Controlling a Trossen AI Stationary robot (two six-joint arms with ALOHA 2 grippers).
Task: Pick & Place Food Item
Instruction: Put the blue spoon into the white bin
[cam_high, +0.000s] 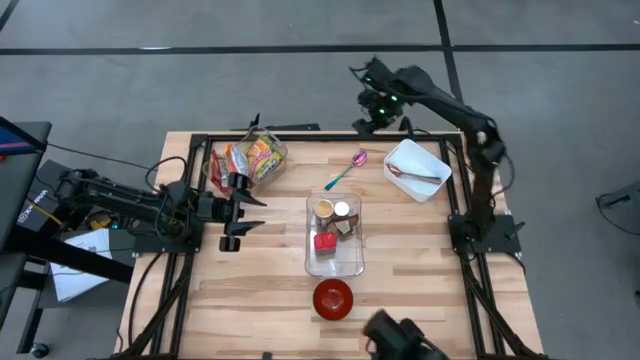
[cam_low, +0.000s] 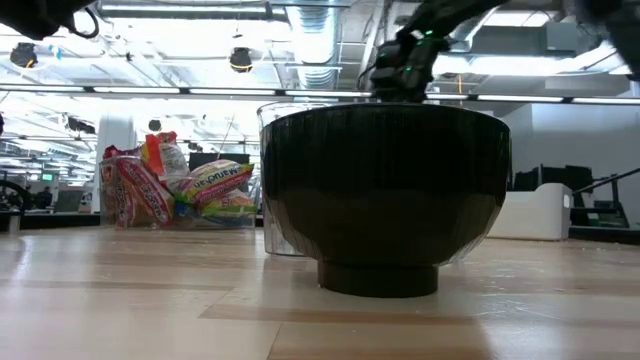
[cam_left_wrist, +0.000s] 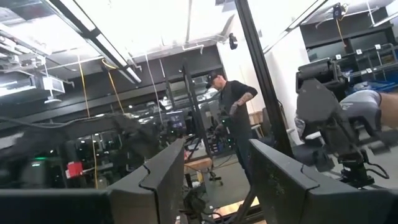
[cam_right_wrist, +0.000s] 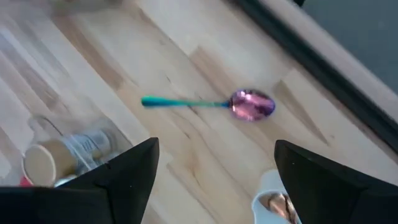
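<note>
A clear tray (cam_high: 335, 262) in the middle of the table holds small food items: a tan-topped cup (cam_high: 323, 209), a brown piece (cam_high: 346, 227) and a red piece (cam_high: 325, 241). A bunch of colourful snack bags (cam_high: 255, 158) lies at the far left. My left gripper (cam_high: 246, 218) hovers open just left of the tray, pointing toward the table's right and slightly up, with nothing between its fingers (cam_left_wrist: 214, 155). My right gripper (cam_high: 378, 112) hangs open above the far edge, tilted down over the pink-bowled spoon (cam_right_wrist: 252, 104), touching nothing (cam_right_wrist: 217, 162).
A red bowl (cam_high: 333, 298) stands near the front edge, filling the low view (cam_low: 385, 195). A white square dish (cam_high: 417, 168) with something brown in it sits at the far right. A pink and teal spoon (cam_high: 347, 168) lies between the bags and the dish. A person stands in the room beyond.
</note>
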